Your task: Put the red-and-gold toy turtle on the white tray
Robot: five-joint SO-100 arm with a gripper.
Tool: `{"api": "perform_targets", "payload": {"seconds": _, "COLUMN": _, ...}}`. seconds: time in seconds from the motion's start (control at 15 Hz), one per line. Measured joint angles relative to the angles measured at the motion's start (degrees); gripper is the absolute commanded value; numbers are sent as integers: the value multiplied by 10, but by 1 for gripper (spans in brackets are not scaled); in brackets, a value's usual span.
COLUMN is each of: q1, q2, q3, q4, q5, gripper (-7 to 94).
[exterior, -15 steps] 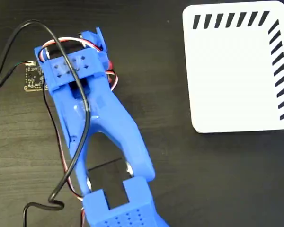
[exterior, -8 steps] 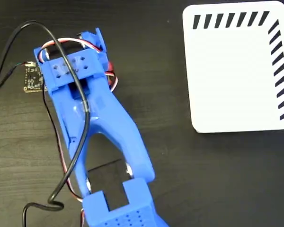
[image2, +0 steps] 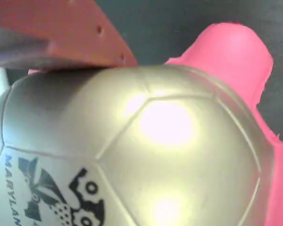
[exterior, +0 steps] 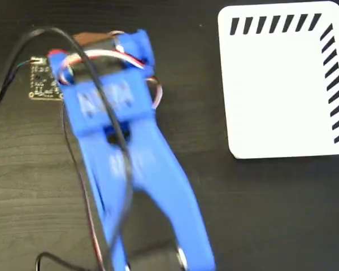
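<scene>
The red-and-gold toy turtle fills the wrist view, its shiny gold shell showing a black printed logo at the lower left and a coral-red limb at the upper right. A red finger presses on the shell's upper left. In the fixed view the blue arm hides the turtle. My gripper sits at the arm's far end, upper left of the picture, blurred, shut on the turtle. The white tray with black diagonal stripes lies at the upper right, bare, well to the right of the gripper.
A small circuit board is mounted on the left side of the gripper. Black and red cables loop over the arm and trail off its left side. The blue arm runs diagonally across the left half.
The arm has swung to the right and looks larger and blurred, in motion. The gripper end has shifted towards the top of the picture. The tray has not moved.
</scene>
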Motion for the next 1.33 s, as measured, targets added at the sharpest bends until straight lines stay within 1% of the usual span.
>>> {"api": "perform_targets", "payload": {"seconds": 0.13, "q1": 10, "q2": 51, "q3": 0, "q4": 18, "q5": -16, "gripper": 0}}
{"api": "perform_targets", "payload": {"seconds": 0.27, "q1": 23, "q2": 58, "q3": -3, "q4": 37, "q5": -36, "gripper": 0}}
{"api": "perform_targets", "payload": {"seconds": 0.4, "q1": 68, "q2": 56, "q3": -40, "q4": 63, "q5": -63, "gripper": 0}}
{"api": "perform_targets", "payload": {"seconds": 0.53, "q1": 142, "q2": 25, "q3": -94, "q4": 83, "q5": -101, "gripper": 0}}
{"api": "perform_targets", "payload": {"seconds": 0.8, "q1": 299, "q2": -77, "q3": -187, "q4": 84, "q5": -162, "gripper": 0}}
{"api": "perform_targets", "payload": {"seconds": 0.87, "q1": 330, "q2": -99, "q3": -203, "q4": 84, "q5": -177, "gripper": 0}}
{"api": "perform_targets", "payload": {"seconds": 1.0, "q1": 365, "q2": -128, "q3": -220, "q4": 84, "q5": -192, "gripper": 0}}
{"api": "perform_targets", "payload": {"seconds": 1.13, "q1": 378, "q2": -158, "q3": -222, "q4": 75, "q5": -204, "gripper": 0}}
{"api": "perform_targets", "payload": {"seconds": 1.33, "q1": 381, "q2": -168, "q3": -158, "q4": -1, "q5": -212, "gripper": 0}}
